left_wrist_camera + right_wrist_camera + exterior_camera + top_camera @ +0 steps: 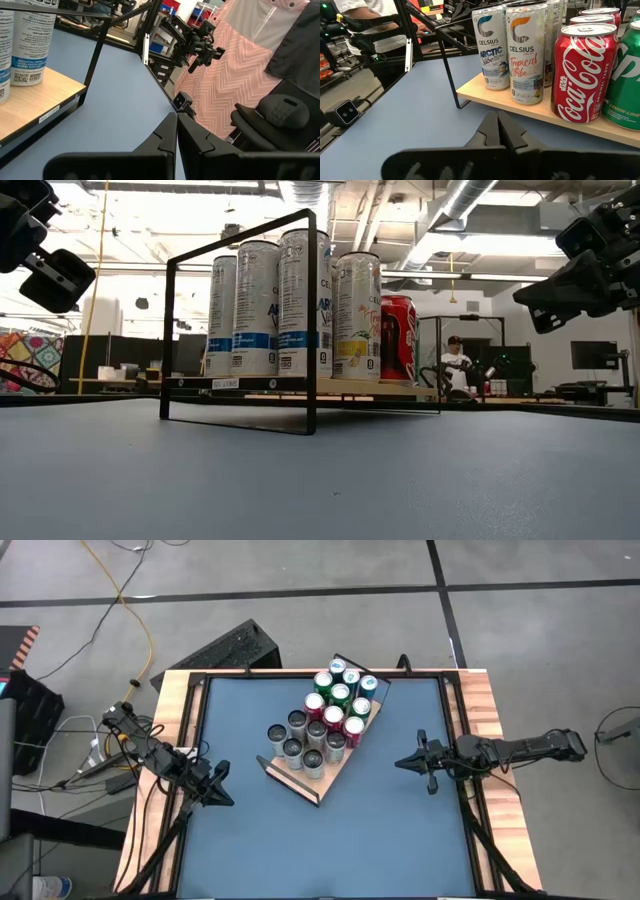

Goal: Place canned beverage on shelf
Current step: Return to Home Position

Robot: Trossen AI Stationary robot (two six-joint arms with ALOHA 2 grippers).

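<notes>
The left gripper (220, 787) hangs over the left side of the blue tabletop (330, 850), well apart from the shelf (298, 780). In its wrist view the two dark fingers (167, 132) lie pressed together, with only a thin seam between them. They hold nothing and touch nothing.

The right gripper (403, 763) is over the right side of the table and points toward the shelf, not touching it. Its fingers (487, 127) are also closed against each other, and they are empty.

The one shelf lies at an angle in the middle of the table, with a black wire rail (240, 240) at its near end. All the cans stand upright on it, close to each other in rows.

From above I count three red tops (333, 716). There are six silver tops (297, 720) at the end nearer the left arm, and about six green or teal tops (351, 678) at the far end. The tops are small there, so this last count is not sure.

The right wrist view shows a Celsius Arctic can (490, 47), a Celsius Tropical can (526, 55), a red cola can (582, 72) and a green can (622, 85) side by side along the board's edge.
</notes>
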